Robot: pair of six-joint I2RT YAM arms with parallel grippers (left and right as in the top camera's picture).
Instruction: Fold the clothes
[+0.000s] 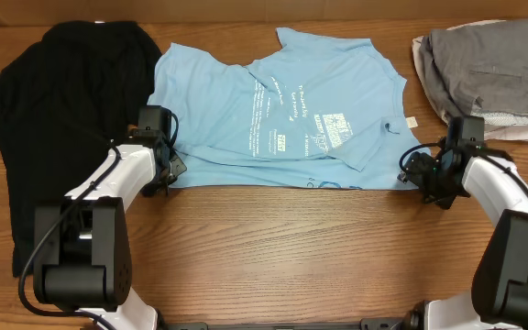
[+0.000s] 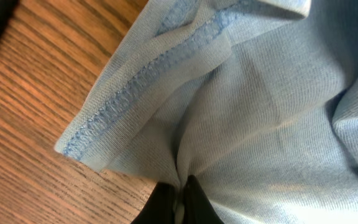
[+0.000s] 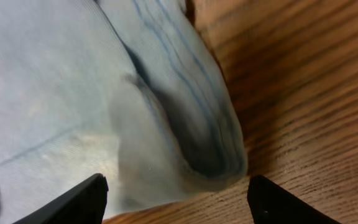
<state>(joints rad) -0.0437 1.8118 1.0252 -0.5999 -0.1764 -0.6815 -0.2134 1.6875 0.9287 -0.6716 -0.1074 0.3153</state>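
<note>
The light blue T-shirt lies spread and partly folded in the middle of the table, white lettering up. My left gripper is shut on its near left hem corner; the left wrist view shows the fingers pinching the stitched blue fabric. My right gripper is open at the near right corner; the right wrist view shows its fingers wide apart around the folded shirt edge. The black shirt lies bunched at the far left.
A pile of grey and white clothes sits at the back right. Bare wooden table runs along the front.
</note>
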